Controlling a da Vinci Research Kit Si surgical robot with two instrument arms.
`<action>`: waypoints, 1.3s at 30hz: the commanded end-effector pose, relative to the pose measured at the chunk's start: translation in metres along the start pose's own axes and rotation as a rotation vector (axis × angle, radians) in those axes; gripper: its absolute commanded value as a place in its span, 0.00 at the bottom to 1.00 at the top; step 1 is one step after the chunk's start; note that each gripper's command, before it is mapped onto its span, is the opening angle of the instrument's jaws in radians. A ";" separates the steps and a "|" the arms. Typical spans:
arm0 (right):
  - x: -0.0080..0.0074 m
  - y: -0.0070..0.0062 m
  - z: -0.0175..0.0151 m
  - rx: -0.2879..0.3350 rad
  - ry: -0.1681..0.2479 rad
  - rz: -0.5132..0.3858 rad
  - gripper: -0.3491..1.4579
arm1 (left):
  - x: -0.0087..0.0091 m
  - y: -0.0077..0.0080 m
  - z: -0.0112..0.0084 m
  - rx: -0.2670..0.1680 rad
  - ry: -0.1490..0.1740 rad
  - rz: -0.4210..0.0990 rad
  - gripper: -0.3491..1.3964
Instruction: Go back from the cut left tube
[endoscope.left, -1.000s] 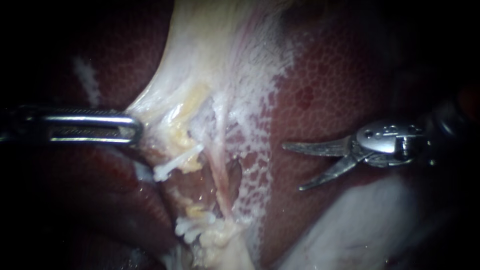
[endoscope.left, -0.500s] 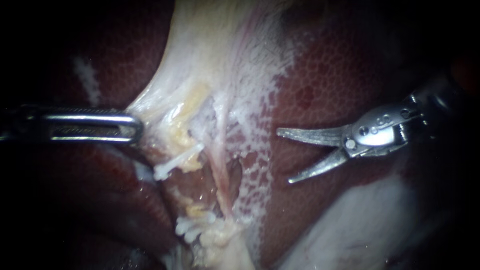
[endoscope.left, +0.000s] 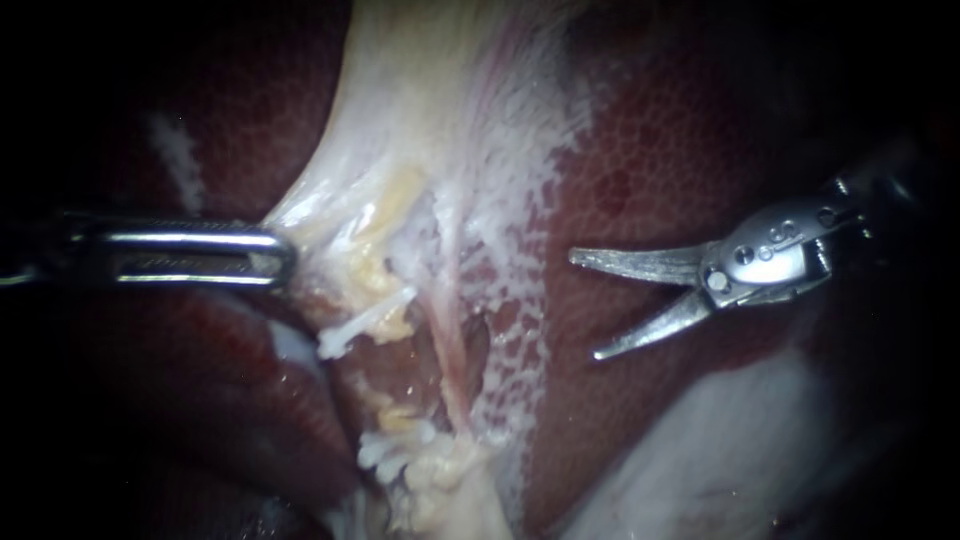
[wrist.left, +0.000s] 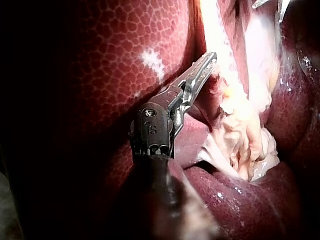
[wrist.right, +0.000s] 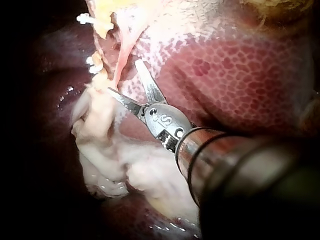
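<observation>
right instrument (endoscope.left: 585, 305) edged up, jaws apart over liver (endoscope.left: 660, 150) | left instrument (endoscope.left: 285, 258) clamped on pale tissue (endoscope.left: 400, 120)

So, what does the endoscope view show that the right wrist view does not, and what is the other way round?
Only the endoscope view shows the left instrument, its end effector shut on pale tissue and pulling it taut. Only the right wrist view shows the right instrument from behind, with its thick shaft. Both show that instrument's end effector open over the liver, apart from the white clips and the pink strand.
</observation>
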 end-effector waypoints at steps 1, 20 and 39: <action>-0.0001 0.0000 -0.0002 0.001 0.001 0.000 0.98 | 0.0002 0.0001 0.0003 -0.003 0.005 0.007 0.00; -0.0002 0.0002 -0.0003 -0.008 -0.003 0.002 0.98 | 0.0044 0.0019 0.0050 0.007 0.052 -0.011 0.00; -0.0003 0.0003 -0.0002 -0.024 -0.011 0.002 0.98 | 0.0047 0.0015 0.0056 0.015 0.060 -0.014 0.00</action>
